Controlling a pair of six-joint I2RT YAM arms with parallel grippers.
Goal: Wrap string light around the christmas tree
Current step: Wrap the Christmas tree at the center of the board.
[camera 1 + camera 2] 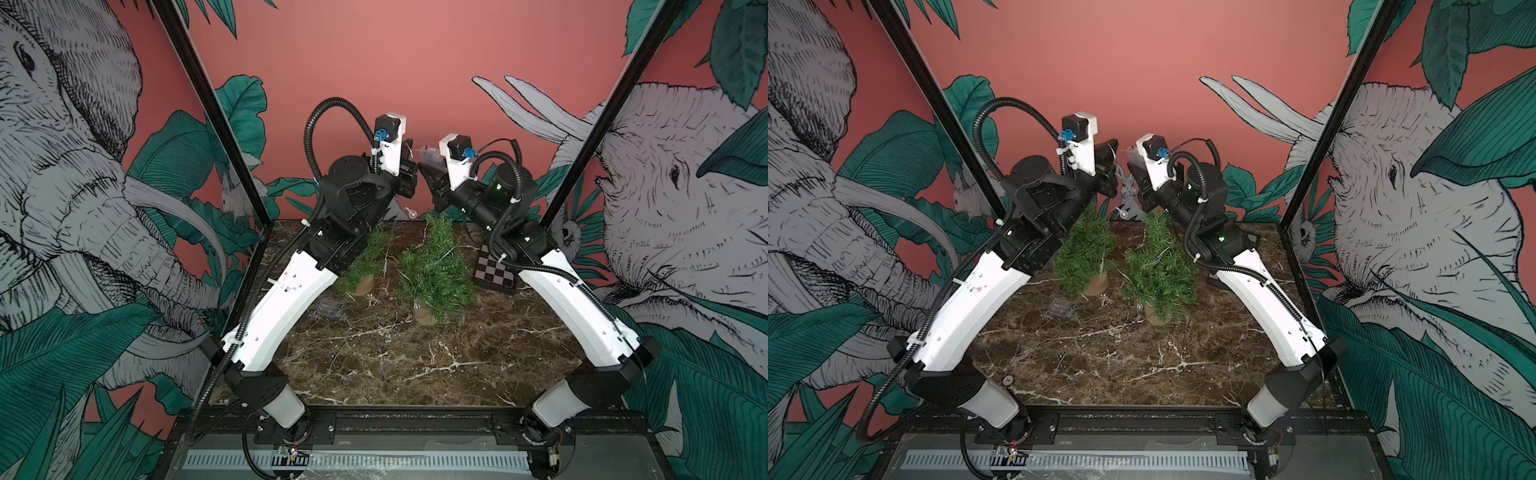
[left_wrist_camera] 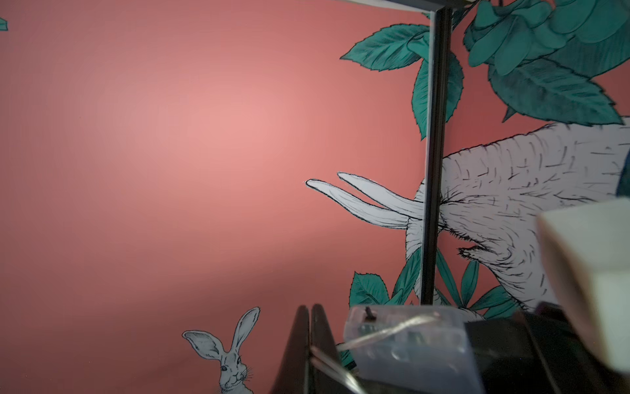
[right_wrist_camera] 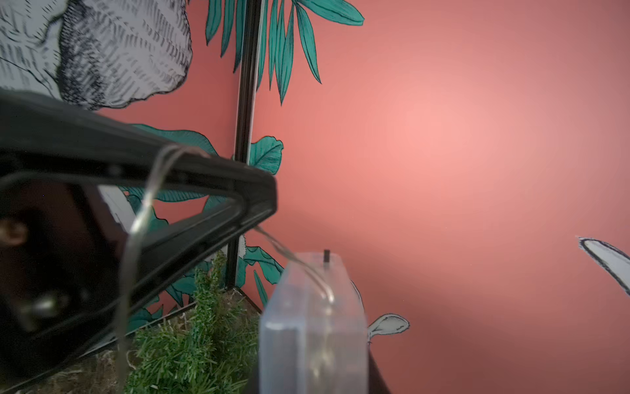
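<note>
Two small green christmas trees stand on the marble table, one (image 1: 436, 262) (image 1: 1158, 266) in the middle and one (image 1: 365, 257) (image 1: 1086, 249) partly behind my left arm. Both arms are raised above them at the back. My left gripper (image 1: 411, 166) (image 1: 1111, 160) (image 2: 311, 341) is shut on the thin string light wire (image 2: 327, 361) (image 3: 136, 221). The wire runs to a clear battery box (image 2: 405, 344) (image 3: 313, 324) (image 1: 428, 156), and my right gripper (image 3: 313, 375) (image 1: 1133, 164) is shut on that box. Strands of wire hang down onto the middle tree.
A second clear plastic box (image 1: 328, 309) (image 1: 1059, 309) lies on the table (image 1: 395, 365) in front of the trees. A checkerboard card (image 1: 494, 270) lies at the right, partly under my right arm. Black frame posts (image 1: 208, 104) and patterned walls close in the sides.
</note>
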